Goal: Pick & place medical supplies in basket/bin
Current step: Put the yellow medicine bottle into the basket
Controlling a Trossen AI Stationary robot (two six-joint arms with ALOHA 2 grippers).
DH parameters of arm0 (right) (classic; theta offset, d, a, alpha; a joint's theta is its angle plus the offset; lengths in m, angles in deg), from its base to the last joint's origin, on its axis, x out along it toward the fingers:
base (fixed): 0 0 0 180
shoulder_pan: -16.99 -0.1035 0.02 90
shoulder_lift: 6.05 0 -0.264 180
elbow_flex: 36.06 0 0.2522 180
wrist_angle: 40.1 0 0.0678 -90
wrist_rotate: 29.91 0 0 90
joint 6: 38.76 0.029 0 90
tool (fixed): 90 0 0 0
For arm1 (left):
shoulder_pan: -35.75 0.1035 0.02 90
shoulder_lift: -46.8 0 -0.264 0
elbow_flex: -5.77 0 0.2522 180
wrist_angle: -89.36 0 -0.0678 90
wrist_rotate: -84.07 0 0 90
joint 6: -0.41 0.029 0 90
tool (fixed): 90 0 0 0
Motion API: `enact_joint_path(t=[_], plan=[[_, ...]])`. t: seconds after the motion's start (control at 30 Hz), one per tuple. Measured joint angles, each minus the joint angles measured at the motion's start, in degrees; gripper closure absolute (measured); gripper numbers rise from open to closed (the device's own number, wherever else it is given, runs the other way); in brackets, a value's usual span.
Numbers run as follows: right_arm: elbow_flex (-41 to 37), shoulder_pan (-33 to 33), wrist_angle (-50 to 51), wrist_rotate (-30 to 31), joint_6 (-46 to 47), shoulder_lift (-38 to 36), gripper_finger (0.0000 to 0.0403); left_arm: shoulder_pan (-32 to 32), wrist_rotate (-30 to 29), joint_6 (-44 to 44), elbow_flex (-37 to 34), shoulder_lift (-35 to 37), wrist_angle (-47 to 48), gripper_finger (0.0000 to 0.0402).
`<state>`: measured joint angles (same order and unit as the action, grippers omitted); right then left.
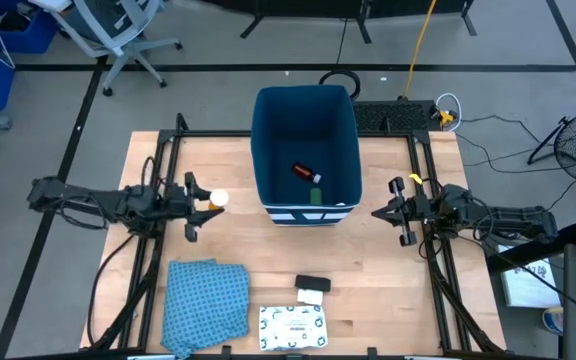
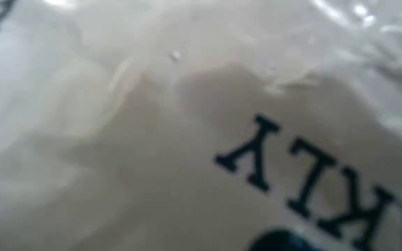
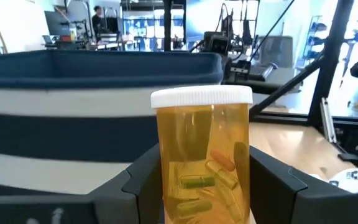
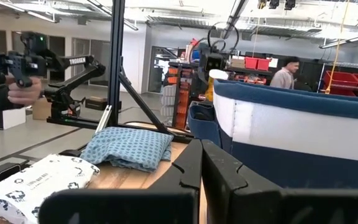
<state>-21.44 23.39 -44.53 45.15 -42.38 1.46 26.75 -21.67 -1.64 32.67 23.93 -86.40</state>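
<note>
- The left gripper (image 1: pixel 208 200) holds a pill bottle (image 3: pixel 204 155) beside the bin (image 1: pixel 305 120).
- The right gripper (image 1: pixel 393 211) is closed and holds nothing.
- A red tube (image 1: pixel 303 172) lies in the bin.
- A pouch (image 1: pixel 294 326) lies on the table (image 1: pixel 388 290).

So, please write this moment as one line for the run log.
left claw: shut on pill bottle, beside bin | right claw: shut, empty, waiting | in bin: red-orange tube
</note>
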Motion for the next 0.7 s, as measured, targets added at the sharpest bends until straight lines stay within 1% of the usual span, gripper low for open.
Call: enact_joint_path(t=[0.2, 0.3, 0.4, 0.47, 0.53, 0.6, 0.7], plan=[[0.0, 0.0, 0.0, 0.0, 0.0, 0.3, 0.0403, 2.8, 1.2, -2.5, -6.7, 0.5, -6.8, 0.0208], [0.0, 0.0, 0.0, 0.1, 0.0, 0.3, 0.0403, 4.2, 2.7, -3.6, -7.3, 0.5, -7.5, 0.0207], [0.0, 0.0, 0.0, 0.1, 0.0, 0.3, 0.0403, 5.7, 3.1, -6.4, -6.2, 0.5, -7.7, 0.0207], [0.0, 0.0, -0.1, 0.1, -0.1, 0.3, 0.0403, 6.7, 3.1, -8.2, -3.9, 0.2, -7.8, 0.0207], [0.0, 0.0, -0.4, 0.1, -0.1, 0.3, 0.0403, 7.6, 3.8, -8.8, -0.1, -0.9, -6.5, 0.0207], [0.0, 0.0, -0.6, 0.1, -0.2, 0.3, 0.0403, 8.6, 6.1, -8.1, 5.1, -2.9, -3.9, 0.0207], [0.0, 0.0, -0.9, 0.1, -1.0, 0.3, 0.0403, 10.7, 10.1, -5.2, 14.5, -8.3, 2.4, 0.0206]])
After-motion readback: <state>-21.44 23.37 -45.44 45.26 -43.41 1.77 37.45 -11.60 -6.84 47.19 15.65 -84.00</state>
